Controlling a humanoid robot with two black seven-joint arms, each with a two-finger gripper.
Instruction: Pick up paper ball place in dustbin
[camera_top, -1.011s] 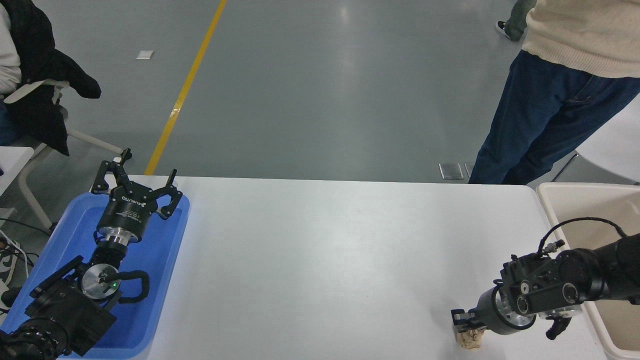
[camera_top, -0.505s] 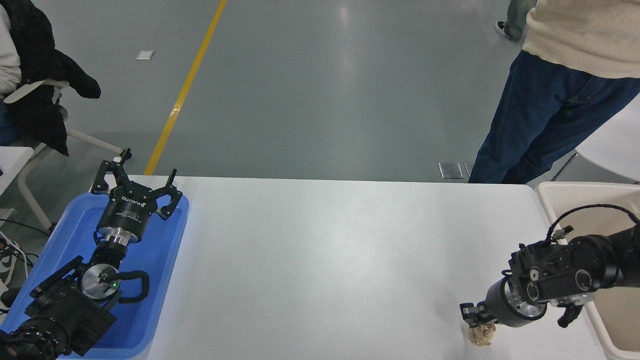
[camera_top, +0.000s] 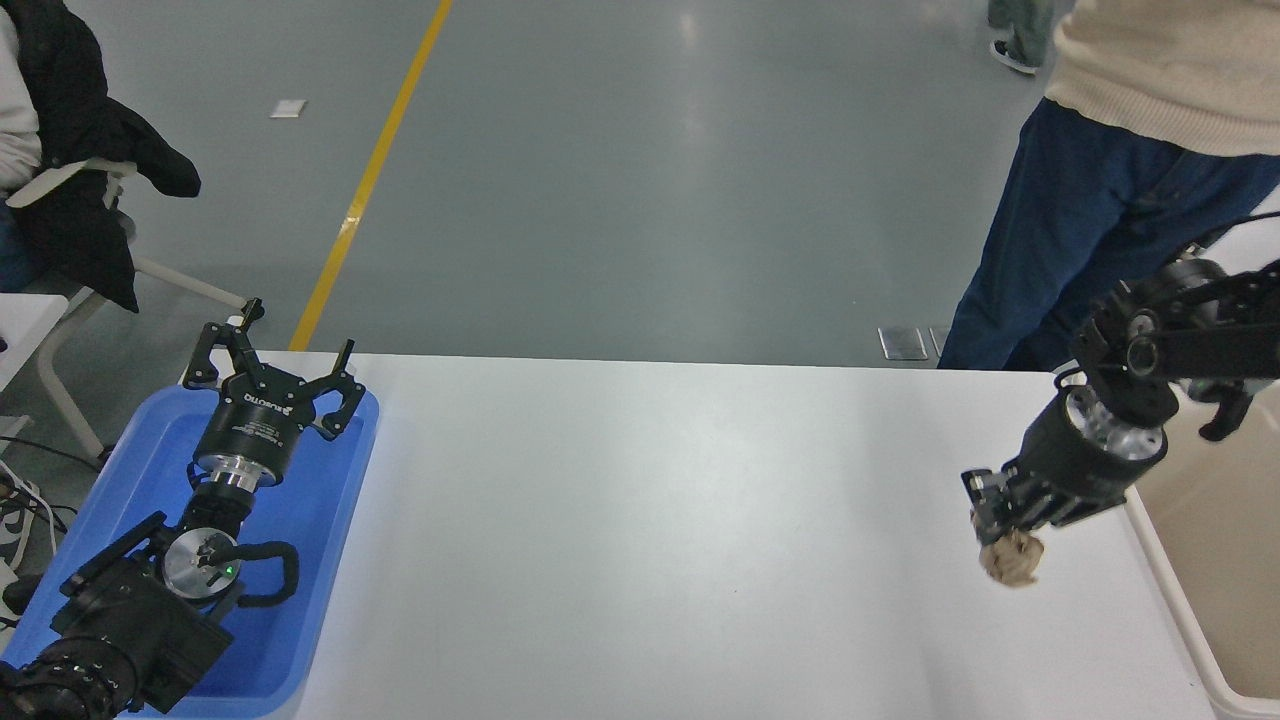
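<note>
1. Right gripper (camera_top: 1005, 535) is clamped on the paper ball (camera_top: 1011, 558), which hangs below its tips, clear of the white bench (camera_top: 640, 520); judging by that gap, the ball is held high so it can pass over a rim.
2. Just to its right stands the dustbin (camera_top: 1160, 570), the ball not yet above it.
3. Left gripper (camera_top: 268, 362) is parked, spread apart, over the blue tray (camera_top: 340, 500), out of the way.

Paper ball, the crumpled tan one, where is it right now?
In the head view, the crumpled tan paper ball hangs in the right gripper above the white table's right side, just left of the cream plastic dustbin.
</note>
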